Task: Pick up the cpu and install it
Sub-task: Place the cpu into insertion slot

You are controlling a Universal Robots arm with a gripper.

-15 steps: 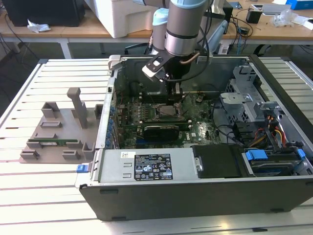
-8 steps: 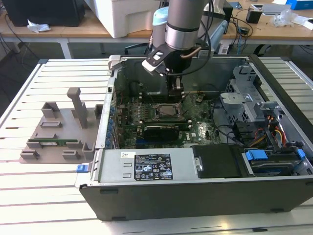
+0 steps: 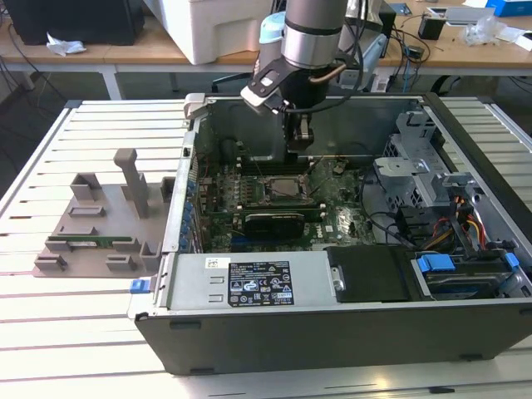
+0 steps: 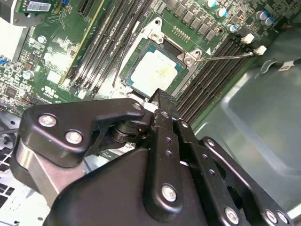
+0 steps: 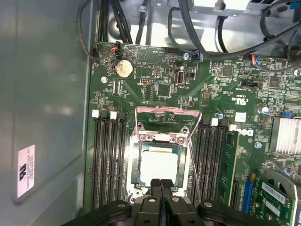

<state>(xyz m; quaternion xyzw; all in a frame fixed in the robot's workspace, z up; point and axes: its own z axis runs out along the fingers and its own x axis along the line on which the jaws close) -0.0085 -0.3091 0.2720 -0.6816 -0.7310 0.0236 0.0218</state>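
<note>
The cpu [image 5: 159, 165] lies flat in the socket [image 5: 133, 162], directly below the end effector [image 5: 162, 181]. The end effector's fingers are pressed together and empty, with their tips over the cpu's near edge.

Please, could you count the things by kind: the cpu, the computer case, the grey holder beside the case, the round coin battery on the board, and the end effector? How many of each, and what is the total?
cpu: 1
computer case: 1
grey holder: 1
coin battery: 1
end effector: 1
Total: 5
</note>
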